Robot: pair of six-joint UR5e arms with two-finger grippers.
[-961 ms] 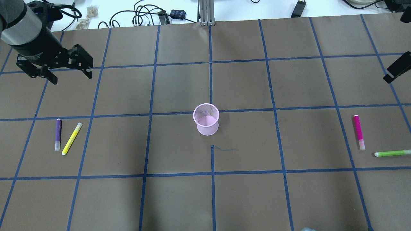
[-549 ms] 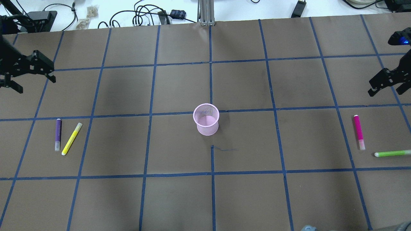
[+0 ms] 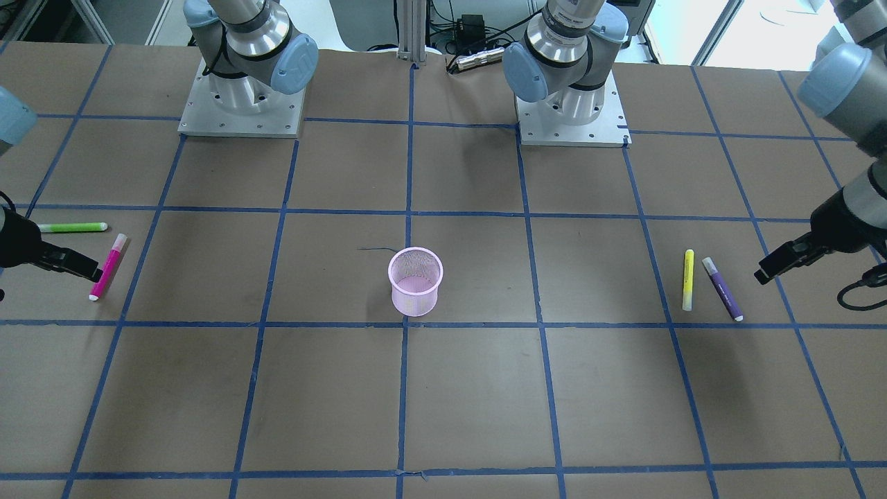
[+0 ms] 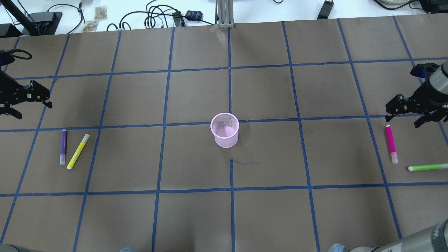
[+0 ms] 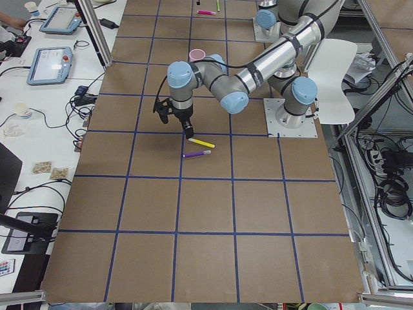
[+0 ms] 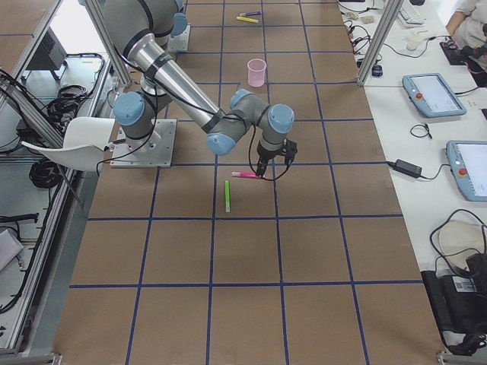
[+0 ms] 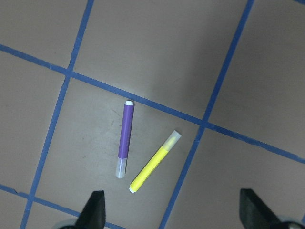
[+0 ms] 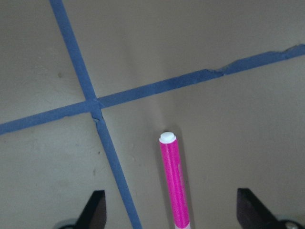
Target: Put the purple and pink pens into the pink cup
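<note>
The pink mesh cup (image 4: 224,130) stands upright at the table's middle. The purple pen (image 4: 63,146) lies flat at the left, also in the left wrist view (image 7: 125,138). The pink pen (image 4: 391,144) lies flat at the right, also in the right wrist view (image 8: 174,181). My left gripper (image 4: 33,110) is open and empty, above and just beyond the purple pen. My right gripper (image 4: 404,118) is open and empty, low over the pink pen's far end, which lies between its fingers in the wrist view.
A yellow pen (image 4: 78,151) lies right beside the purple pen, slanted toward it. A green pen (image 4: 427,167) lies near the pink pen's near end. Cables and small devices lie beyond the table's far edge.
Both grippers have come down and nearer. The left has moved to the view's left edge above the purple pen. The right has moved in over the pink pen's far end.
</note>
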